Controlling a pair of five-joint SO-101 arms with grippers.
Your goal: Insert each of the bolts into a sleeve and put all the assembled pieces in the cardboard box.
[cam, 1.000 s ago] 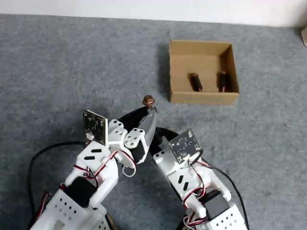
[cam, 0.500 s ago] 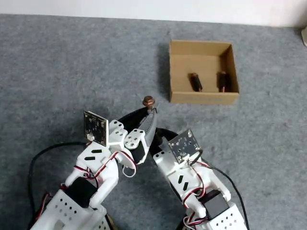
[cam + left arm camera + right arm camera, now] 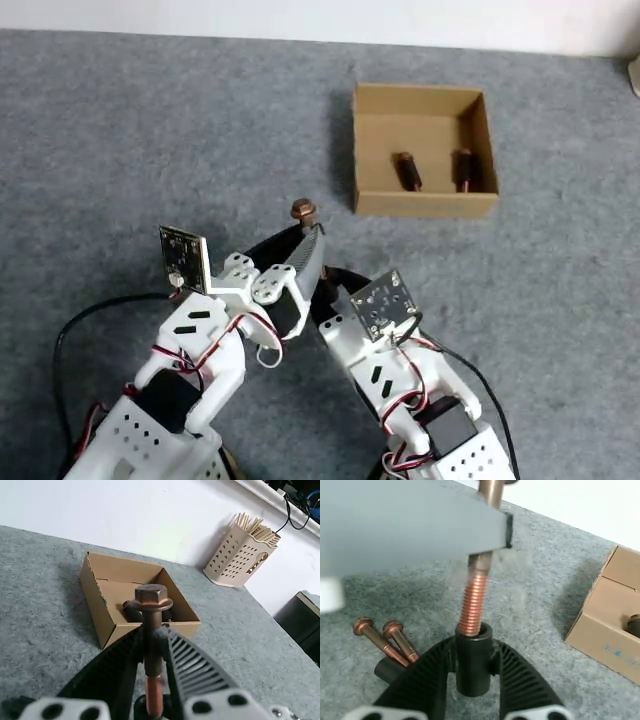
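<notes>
grey felt-like matting (image 3: 120, 130) covers the table, with a pale wall behind it and a perforated holder of sticks (image 3: 243, 550) beyond the cardboard box (image 3: 425, 204). an assembled piece (image 3: 408, 171) lies in the box, with a second piece (image 3: 464, 170) beside it.

the left gripper (image 3: 152, 636) is clamped on a copper-coloured bolt (image 3: 153, 597), pinching the shank below the flanged head, with the head up. the right gripper (image 3: 475, 647) is closed around a black sleeve (image 3: 474, 670) held upright with its mouth upward. the bolt's threaded tip sits just inside that mouth, and most of the thread is exposed above it. two spare bolts (image 3: 372, 636) and a loose sleeve (image 3: 384, 670) lie together on the matting near the right gripper.

both parts look rigid and small, and probably dense for their size. the bolt's smooth shank could slide in the ribbed jaws if the fit binds, so a hold close under the head seems safest. the round sleeve may twist or tip, so it is best gripped mid-body with the mouth left free.
</notes>
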